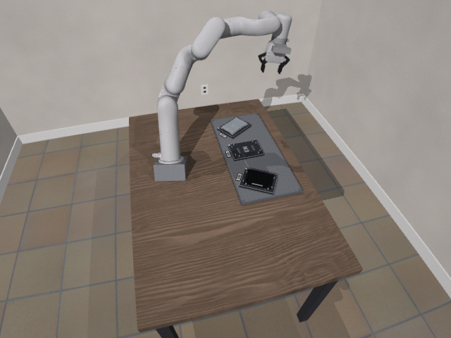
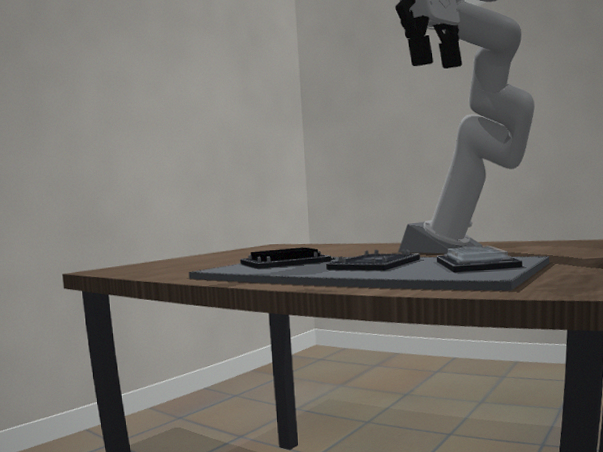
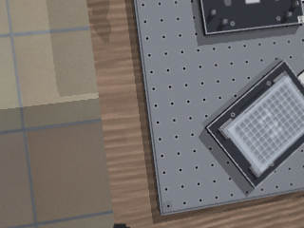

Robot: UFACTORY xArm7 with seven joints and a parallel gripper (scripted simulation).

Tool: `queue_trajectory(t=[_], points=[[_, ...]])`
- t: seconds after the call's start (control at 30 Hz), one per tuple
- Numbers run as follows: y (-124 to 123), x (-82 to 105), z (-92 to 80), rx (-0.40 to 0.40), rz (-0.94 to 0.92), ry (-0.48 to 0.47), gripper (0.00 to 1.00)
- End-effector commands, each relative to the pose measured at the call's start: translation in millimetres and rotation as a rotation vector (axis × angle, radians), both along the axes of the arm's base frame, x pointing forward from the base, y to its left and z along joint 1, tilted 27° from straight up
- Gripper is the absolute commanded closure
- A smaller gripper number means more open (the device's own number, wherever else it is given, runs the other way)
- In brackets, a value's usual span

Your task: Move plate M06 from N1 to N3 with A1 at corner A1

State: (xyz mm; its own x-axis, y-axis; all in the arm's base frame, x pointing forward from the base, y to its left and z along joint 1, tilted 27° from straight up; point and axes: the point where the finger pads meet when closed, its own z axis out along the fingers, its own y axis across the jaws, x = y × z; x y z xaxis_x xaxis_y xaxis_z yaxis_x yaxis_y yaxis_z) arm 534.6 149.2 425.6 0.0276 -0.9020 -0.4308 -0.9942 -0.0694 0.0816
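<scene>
A grey perforated deck point(image 1: 254, 156) on the wooden table carries three black nests in a row. The far nest holds a clear, pale well plate point(image 1: 234, 126), turned at an angle. The middle nest point(image 1: 246, 149) is empty and shows its locator pins. The near nest holds a black well plate point(image 1: 258, 179). The labels and signs are too small to read. My gripper point(image 1: 273, 67) hangs high above the deck's far end, open and empty. The wrist view shows the clear plate point(image 3: 268, 124) at the right and the empty nest point(image 3: 252, 11) at the top.
Small white signs point(image 1: 228, 153) stand on the deck's left side, one by each nest. The arm's base block point(image 1: 169, 170) sits on the table left of the deck. The table's far edge and the room corner lie just beyond the deck point(image 3: 190, 119).
</scene>
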Motion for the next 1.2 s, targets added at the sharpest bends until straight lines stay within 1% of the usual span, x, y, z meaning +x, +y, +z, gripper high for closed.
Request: queue_trajectory(t=[0.0, 0.53, 0.6, 0.67, 0.93, 1.03, 1.1, 1.17], points=[[-1.1, 0.3, 2.1, 0.000, -0.002, -0.005, 0.00], [-1.1, 0.3, 2.1, 0.000, -0.002, -0.005, 0.00], [4.6, -3.9, -2.3, 0.013, 0.054, -0.039, 0.00], [4.6, -3.9, -2.3, 0.026, 0.109, -0.073, 0.00], [14.3, -13.6, -14.6, 0.069, 0.327, -0.201, 0.00], [17.3, -17.5, -19.3, 0.080, 0.396, -0.241, 0.00], [17.3, -17.5, -19.3, 0.080, 0.396, -0.241, 0.00], [20.2, -21.8, -24.4, 0.089, 0.453, -0.275, 0.00]])
